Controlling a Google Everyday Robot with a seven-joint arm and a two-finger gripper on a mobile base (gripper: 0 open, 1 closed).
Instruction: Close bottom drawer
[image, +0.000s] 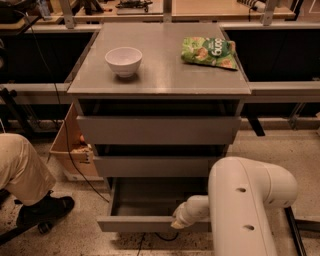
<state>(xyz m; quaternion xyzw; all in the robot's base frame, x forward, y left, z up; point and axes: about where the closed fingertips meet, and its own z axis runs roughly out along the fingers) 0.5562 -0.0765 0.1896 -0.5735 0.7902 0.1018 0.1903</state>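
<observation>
The bottom drawer (131, 223) of the grey cabinet (160, 85) stands pulled out near the floor, its long shallow grey tray (150, 197) showing empty. My gripper (178, 223) sits at the drawer's front edge, right of its middle, on the end of my white arm (245, 205). The gripper tip touches or nearly touches the drawer front. The top drawer front (159, 130) and middle drawer front (157, 166) above sit further in.
A white bowl (123, 60) and a green snack bag (210, 51) lie on the cabinet top. A cardboard box (72, 150) stands left of the cabinet. A person's leg (22, 170) and shoe are at the lower left. Benches run behind.
</observation>
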